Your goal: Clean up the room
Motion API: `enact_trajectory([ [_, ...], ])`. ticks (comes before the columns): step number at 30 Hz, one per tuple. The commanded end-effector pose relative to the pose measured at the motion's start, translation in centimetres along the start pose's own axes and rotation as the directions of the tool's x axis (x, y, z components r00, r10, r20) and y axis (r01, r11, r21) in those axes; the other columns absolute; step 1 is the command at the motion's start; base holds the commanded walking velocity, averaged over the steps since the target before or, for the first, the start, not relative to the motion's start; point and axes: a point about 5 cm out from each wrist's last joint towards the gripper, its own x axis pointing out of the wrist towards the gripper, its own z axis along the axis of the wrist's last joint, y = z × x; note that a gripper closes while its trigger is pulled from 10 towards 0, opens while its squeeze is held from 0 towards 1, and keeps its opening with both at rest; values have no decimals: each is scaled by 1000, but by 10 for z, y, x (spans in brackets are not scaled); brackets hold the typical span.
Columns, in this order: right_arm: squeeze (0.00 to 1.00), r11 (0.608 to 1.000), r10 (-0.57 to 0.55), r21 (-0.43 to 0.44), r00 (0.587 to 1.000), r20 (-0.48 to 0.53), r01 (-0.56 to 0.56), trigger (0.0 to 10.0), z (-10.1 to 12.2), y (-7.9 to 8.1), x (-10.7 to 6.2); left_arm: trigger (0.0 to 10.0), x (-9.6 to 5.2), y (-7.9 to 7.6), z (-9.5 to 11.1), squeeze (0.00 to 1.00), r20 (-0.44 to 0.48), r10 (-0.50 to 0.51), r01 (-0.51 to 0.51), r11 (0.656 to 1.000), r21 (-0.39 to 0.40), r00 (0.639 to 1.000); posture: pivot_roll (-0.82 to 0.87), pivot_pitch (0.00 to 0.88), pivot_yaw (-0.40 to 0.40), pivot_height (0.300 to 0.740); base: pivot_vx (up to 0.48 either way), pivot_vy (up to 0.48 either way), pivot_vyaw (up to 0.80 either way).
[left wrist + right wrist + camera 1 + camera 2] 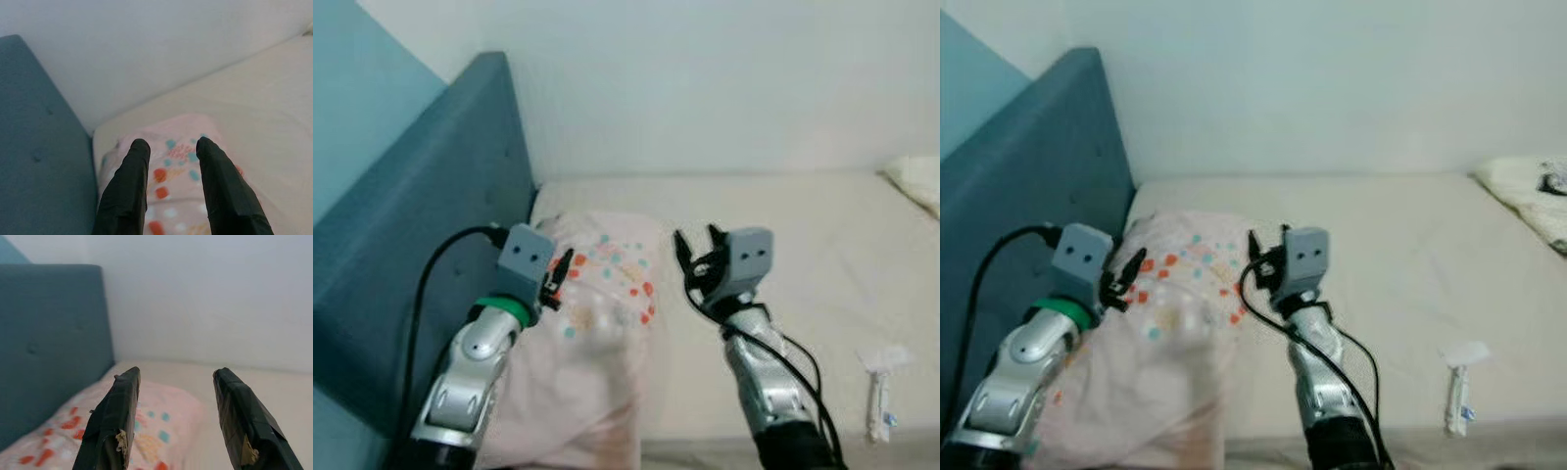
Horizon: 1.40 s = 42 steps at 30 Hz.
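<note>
Bed scene, listed from the near edge outward. Nearest: the lower end of a pink pillow (592, 333) printed with red and teal dots, lying on a cream mattress (803, 225) at the robot's left; its near end hangs toward the mattress edge. Near right: a small white packet or tube (879, 387) with a blue mark, lying flat on the mattress, well apart from the pillow and from both arms. Left arm: silver, with a green ring at the wrist and a black cable looping behind it; it reaches over the pillow's left side. Left gripper (560, 276): over the pillow near its dotted upper part, fingers (128, 191) slightly apart with a narrow gap, nothing between them; it is not touching the pillow. Right arm: silver, with black cables, raised above bare mattress just beside the pillow's right edge. Right gripper (697, 257): fingers (113, 426) spread wide, holding nothing. Further: the pillow's upper end lies close to the corner where the blue padded headboard (421, 245) meets the wall. Far right: a pale cloth or second pillow (918, 181) at the mattress edge, partly cut off. Farthest: a plain white wall (705, 78) along the mattress's far side.
</note>
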Motion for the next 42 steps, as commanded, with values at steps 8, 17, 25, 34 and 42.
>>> enact_trajectory([
  [8, 0, 1000, -5, 11, 1000, -15, 5, 10000, -4, -1, -3, 10000, -3, 0, -5, 0, -24, -5, 5, 1000, -4, 1000, -96, 63, 95, 740, 0, 0, 0],
  [17, 0, 1000, 8, 18, 1000, -21, -8, 10000, -5, 2, -4, 10000, -5, -2, -9, 0, -40, -23, 23, 1000, 1, 999, -96, 64, 96, 740, 0, 0, 0],
  [25, 0, 999, 54, 4, 995, -83, -53, 10000, -18, 8, -11, 10000, -26, 1, -46, 0, -257, -135, 186, 965, 185, 957, -95, 70, 103, 740, 0, 0, 0],
  [34, 0, 997, 73, 16, 958, -276, -72, 10000, -63, 14, -44, 10000, -58, 10, -98, 0, -541, -138, 292, 933, 211, 830, -89, 117, 130, 740, 0, 0, 0],
  [42, 0, 996, 91, 52, 942, -323, -78, 10000, -73, 25, -64, 10000, -87, 9, -106, 0, -649, -425, 712, 649, 267, 631, -96, 191, 156, 740, 0, 0, 0],
])
